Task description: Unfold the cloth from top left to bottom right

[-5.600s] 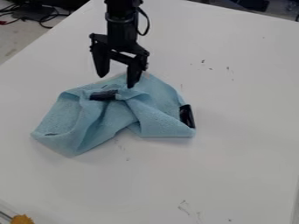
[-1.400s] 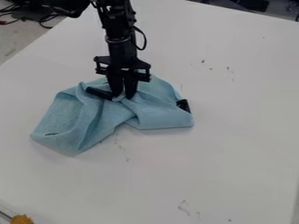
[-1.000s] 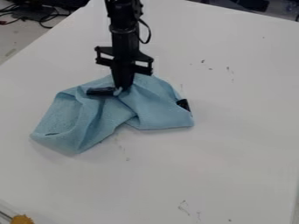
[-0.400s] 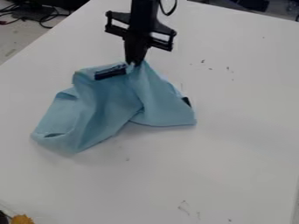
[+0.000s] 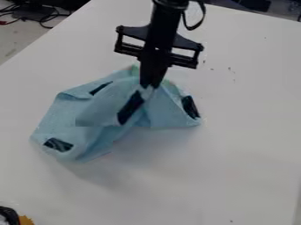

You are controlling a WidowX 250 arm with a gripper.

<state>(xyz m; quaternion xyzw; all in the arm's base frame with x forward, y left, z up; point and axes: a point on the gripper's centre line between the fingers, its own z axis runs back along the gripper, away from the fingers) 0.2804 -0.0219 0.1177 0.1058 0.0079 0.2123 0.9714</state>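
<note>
The black gripper (image 5: 151, 85) hangs above the middle of the light blue cloth (image 5: 97, 107), shut on a pinched bit of it. From the fingertips the held part slopes down to the left, with a black patch just beneath the grip. The cloth is still bunched and folded on the table, spreading left and right of the gripper. Other black patches show at its lower left, upper left and right edge.
The white table (image 5: 235, 176) extends on all sides of the cloth. An orange-yellow object (image 5: 25, 220) and a dark item (image 5: 9, 215) are at the bottom left corner. Cables (image 5: 35, 15) lie beyond the table at the upper left.
The gripper came down onto the cloth, closed, lifted a piece, and then moved right and toward the camera with it. More black patches now show, and a dark item has appeared at the bottom left.
</note>
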